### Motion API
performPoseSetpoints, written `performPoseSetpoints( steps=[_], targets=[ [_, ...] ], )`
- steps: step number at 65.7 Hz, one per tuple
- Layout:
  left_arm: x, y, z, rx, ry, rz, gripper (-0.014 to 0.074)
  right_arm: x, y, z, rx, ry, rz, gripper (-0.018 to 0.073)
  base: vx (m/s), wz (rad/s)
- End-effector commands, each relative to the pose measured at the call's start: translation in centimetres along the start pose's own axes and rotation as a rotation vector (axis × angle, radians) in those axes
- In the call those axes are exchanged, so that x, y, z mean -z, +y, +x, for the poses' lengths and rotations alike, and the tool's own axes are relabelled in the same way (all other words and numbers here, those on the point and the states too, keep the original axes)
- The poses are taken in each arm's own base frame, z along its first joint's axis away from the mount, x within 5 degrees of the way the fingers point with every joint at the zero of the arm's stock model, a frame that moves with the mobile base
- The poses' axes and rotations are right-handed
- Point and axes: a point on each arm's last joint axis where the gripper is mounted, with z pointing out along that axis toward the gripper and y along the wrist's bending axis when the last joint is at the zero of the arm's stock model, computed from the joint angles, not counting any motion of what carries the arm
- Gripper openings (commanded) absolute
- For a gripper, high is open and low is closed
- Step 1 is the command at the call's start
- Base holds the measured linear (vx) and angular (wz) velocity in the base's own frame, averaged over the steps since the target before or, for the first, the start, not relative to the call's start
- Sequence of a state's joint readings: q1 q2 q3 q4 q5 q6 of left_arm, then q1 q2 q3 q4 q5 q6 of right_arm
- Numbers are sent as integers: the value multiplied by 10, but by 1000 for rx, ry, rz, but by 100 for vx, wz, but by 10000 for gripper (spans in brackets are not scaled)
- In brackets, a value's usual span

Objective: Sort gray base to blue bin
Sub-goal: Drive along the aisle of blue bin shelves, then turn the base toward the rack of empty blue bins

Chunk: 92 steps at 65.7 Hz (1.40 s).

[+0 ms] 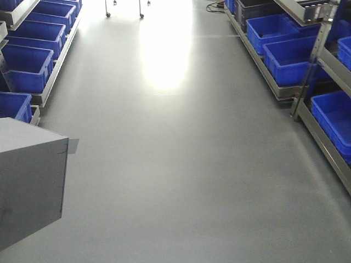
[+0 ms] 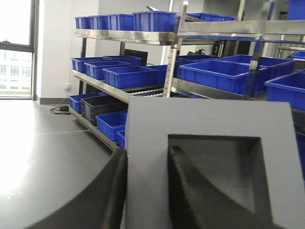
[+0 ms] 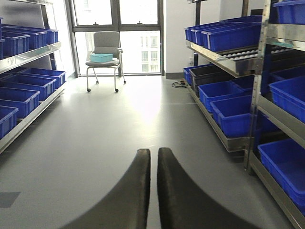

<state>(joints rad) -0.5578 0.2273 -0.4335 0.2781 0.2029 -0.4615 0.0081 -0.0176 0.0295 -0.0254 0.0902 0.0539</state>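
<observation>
While the left gripper (image 2: 145, 160) pinches one wall of the gray base (image 2: 209, 119), one finger outside and one down in the square hole, the block hangs above the floor near the shelves, so this looks like the carrying step. The right gripper (image 3: 153, 155) is almost closed and holds nothing. Next, I think, the block must go over a blue bin (image 2: 221, 74) and be let go.
</observation>
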Motion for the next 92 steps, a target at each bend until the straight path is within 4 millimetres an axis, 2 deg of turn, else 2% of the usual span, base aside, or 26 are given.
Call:
performPoseSetpoints(
  steps=[1,92],
  targets=[
    [0,-6,-16,12,-105,52,5,1,0,-7,13,-81,1,-4,43,15],
    [0,-6,-16,12,-105,52,5,1,0,-7,13,-81,1,-4,38,18]
  ],
)
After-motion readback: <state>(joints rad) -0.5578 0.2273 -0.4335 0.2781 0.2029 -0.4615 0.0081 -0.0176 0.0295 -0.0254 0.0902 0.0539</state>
